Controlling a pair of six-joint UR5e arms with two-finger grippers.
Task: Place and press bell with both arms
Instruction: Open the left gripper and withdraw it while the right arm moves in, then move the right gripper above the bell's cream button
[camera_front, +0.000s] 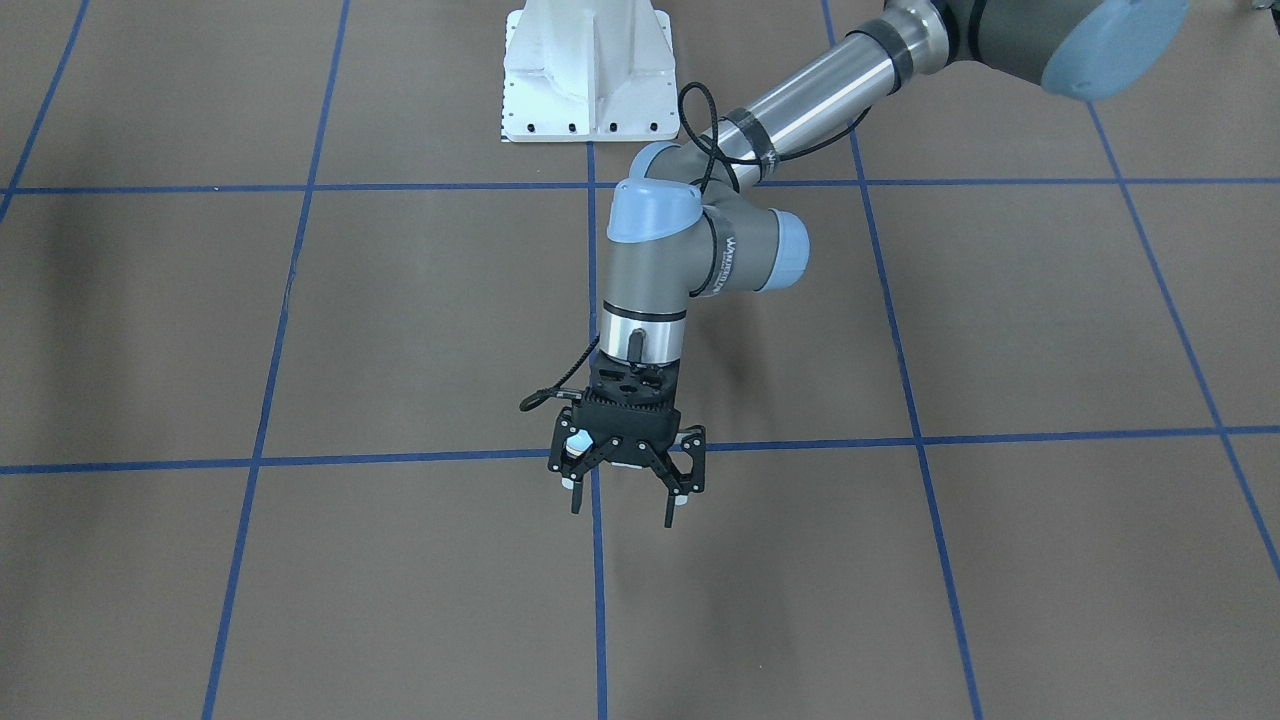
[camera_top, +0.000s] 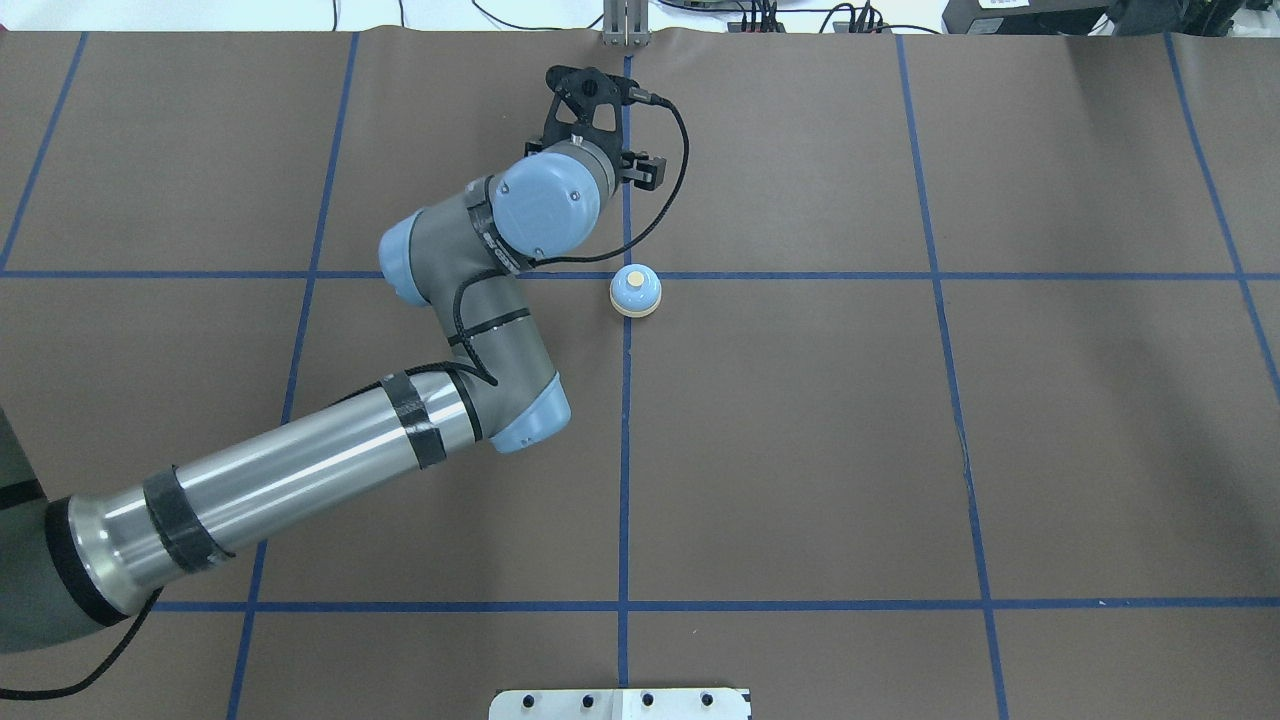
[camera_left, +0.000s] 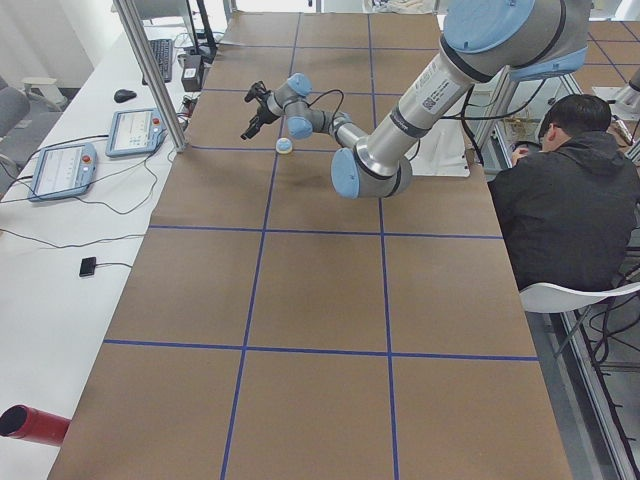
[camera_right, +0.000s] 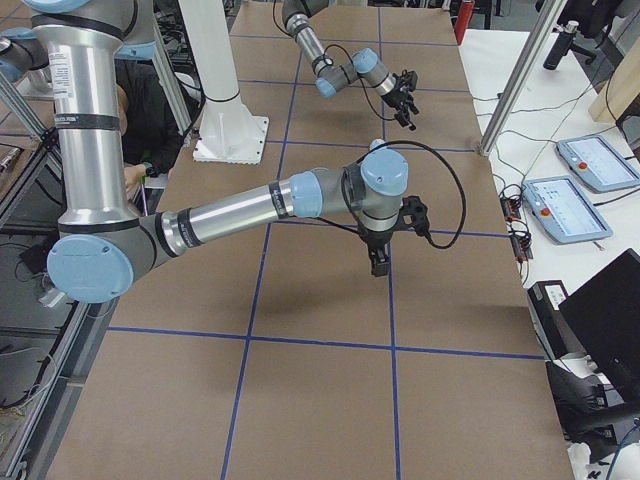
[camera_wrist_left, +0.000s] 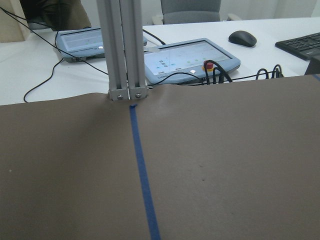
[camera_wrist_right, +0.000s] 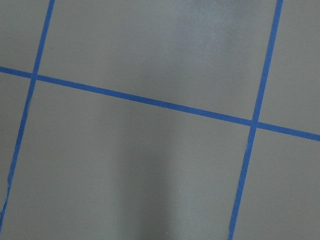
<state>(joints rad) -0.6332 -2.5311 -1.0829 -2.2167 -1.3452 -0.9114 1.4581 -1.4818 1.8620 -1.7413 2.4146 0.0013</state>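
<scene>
Left arm looms nearest overhead lens, forearm slanting in from left. Bell, one only, upright on table at crossing of blue lines. Button up, round, no long axis to line up. Left gripper near it, on side away from robot, jaws spread wide, empty, pointing away: bell lies behind them. Right gripper well apart, opening unreadable from side view. Two arms, two grippers; left closer.
</scene>
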